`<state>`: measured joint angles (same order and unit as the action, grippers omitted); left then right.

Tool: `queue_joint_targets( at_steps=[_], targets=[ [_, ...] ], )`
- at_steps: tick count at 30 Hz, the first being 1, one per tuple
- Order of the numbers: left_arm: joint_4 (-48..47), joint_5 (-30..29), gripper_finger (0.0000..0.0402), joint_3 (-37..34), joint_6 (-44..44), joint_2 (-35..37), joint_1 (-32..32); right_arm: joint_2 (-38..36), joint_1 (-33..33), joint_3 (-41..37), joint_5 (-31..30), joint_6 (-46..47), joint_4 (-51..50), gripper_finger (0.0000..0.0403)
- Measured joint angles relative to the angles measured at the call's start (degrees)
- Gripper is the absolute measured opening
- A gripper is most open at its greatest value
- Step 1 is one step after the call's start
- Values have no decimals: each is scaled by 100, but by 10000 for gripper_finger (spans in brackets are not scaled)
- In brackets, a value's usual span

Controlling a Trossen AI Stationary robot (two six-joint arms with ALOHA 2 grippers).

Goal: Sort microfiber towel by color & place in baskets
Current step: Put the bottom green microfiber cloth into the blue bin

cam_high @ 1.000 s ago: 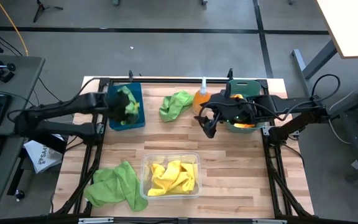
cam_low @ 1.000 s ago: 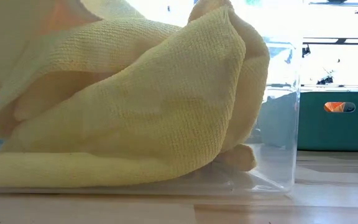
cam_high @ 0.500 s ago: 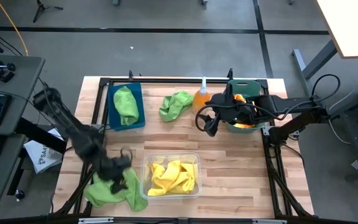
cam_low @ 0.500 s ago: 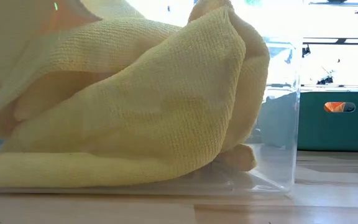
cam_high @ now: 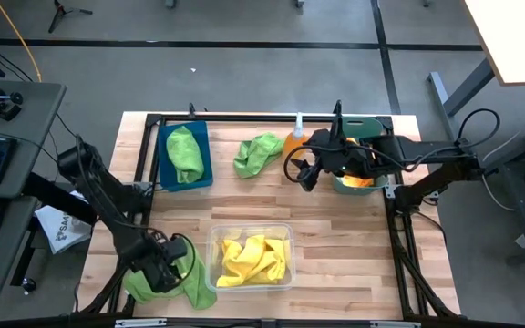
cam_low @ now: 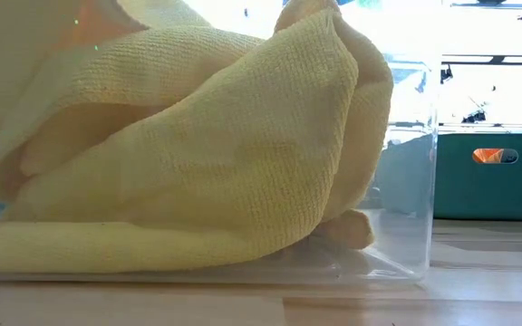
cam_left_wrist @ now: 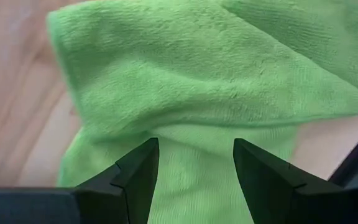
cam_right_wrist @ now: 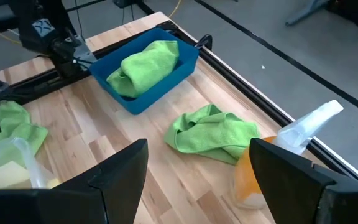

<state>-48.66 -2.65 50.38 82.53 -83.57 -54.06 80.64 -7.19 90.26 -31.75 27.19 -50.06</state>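
My left gripper (cam_high: 167,264) is open, close over a lime green towel (cam_high: 158,276) that lies crumpled on the table at the near left. The towel fills the left wrist view (cam_left_wrist: 191,81) beyond the gripper (cam_left_wrist: 194,171). My right gripper (cam_high: 303,173) is open and empty above the table, beside the teal basket (cam_high: 365,128), which holds an orange towel (cam_high: 358,180). The dark blue basket (cam_high: 164,169) at the far left holds a green towel (cam_high: 184,153). Another green towel (cam_high: 258,153) lies loose at the far middle. The clear basket (cam_high: 215,273) holds yellow towels (cam_high: 253,258). My left gripper points down at the green towel's upper folds (cam_left_wrist: 194,134), with one finger (cam_left_wrist: 135,177) on either side of a stretch of cloth. I cannot tell whether the fingertips touch the towel.
An orange spray bottle (cam_high: 295,141) stands between the loose green towel and the teal basket. It also shows in the right wrist view (cam_right_wrist: 291,149). In the low view the yellow towel (cam_low: 198,136) in the clear basket blocks most of the sight; the teal basket (cam_low: 488,177) shows behind.
My left gripper has left the dark blue basket, where the green towel now lies uncovered. It has swung toward the table's near edge and come down over the green towel at the near left.
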Motion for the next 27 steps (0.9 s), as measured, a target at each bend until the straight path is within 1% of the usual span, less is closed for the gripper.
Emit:
queue_joint_targets(
  at_steps=[2, 5, 9, 12, 17, 18, 20, 22, 23, 24, 27],
  targets=[
    [156, 20, 195, 1, -143, -194, 0, 0, 12, 0, 24, -3, -8, 275],
    [486, 203, 195, 2, -369, -543, -58, 0, 12, 0, 26, -1, -64, 275],
    [431, 317, 195, 3, -459, -1045, -204, 0, 10, 0, 25, 135, -177, 275],
    [398, 343, 195, 34, -340, -1329, -232, 0, 10, 0, 26, 139, -190, 275],
    [497, 390, 191, 40, -226, -1466, -169, 0, 10, 0, 36, 148, -198, 275],
    [520, 409, 182, 33, -204, -1443, -137, 0, 10, 0, 37, 144, -201, 275],
    [528, 475, 142, 21, -173, -1361, -66, 0, 10, 0, 40, 141, -201, 275],
    [294, 448, 74, 64, -277, -1193, -15, 0, 10, 0, 44, 135, -203, 275],
    [-57, 396, 39, 79, -371, -1076, 10, 0, 10, 0, 44, 135, -206, 275],
    [-568, 378, 21, 109, -428, -912, 30, 0, 10, 0, 44, 135, -210, 275],
    [-2031, 206, 13, 475, -279, -263, 90, 0, 10, 0, 45, 100, -277, 275]
  ],
)
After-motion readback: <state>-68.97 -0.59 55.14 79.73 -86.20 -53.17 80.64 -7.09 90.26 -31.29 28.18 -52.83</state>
